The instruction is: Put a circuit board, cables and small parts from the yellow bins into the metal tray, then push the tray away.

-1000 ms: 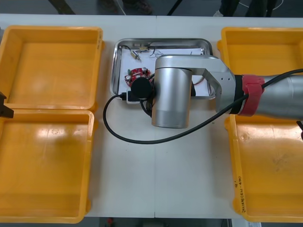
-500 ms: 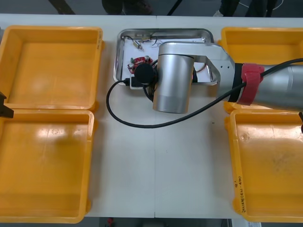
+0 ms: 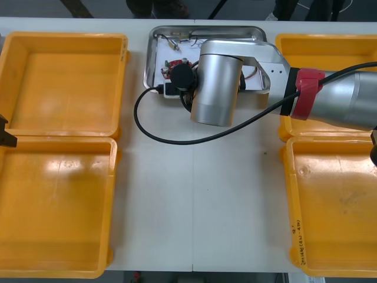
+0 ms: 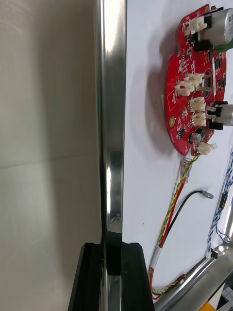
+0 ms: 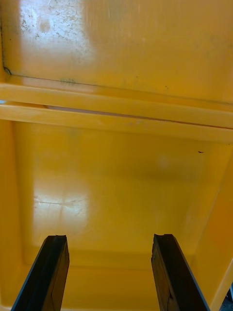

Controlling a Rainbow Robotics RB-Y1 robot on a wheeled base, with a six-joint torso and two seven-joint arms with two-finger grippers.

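front view: the tray [image 3: 206,29] sits at the far side of the table [image 3: 194,194], between the far bins [image 3: 65,76]. it lies farther from the robot than a second ago, when its far rim was well short of the table's far edge; now it is near that edge. the right arm [image 3: 330,103] reaches in from the right, and its wrist covers the tray's near rim; the arm has moved away together with the tray. the round red circuit board [image 3: 174,63] lies on the tray's white floor, in the same spot within the tray as before.

right wrist view: the right gripper [image 4: 110,245] is clamped on the tray's shiny rim, one black finger [image 4: 90,277] on the outside and the other inside. beyond the rim, on the white floor, lie the circuit board, a red and yellow cable [image 4: 170,218] running from it, a thin black cable [image 4: 187,199] just beside that, and a blue and white cable [image 4: 223,204].

left wrist view: the left gripper [image 5: 109,238] hangs over a yellow bin [image 5: 116,184], its fingers [image 5: 48,272] standing wide apart with nothing between them.
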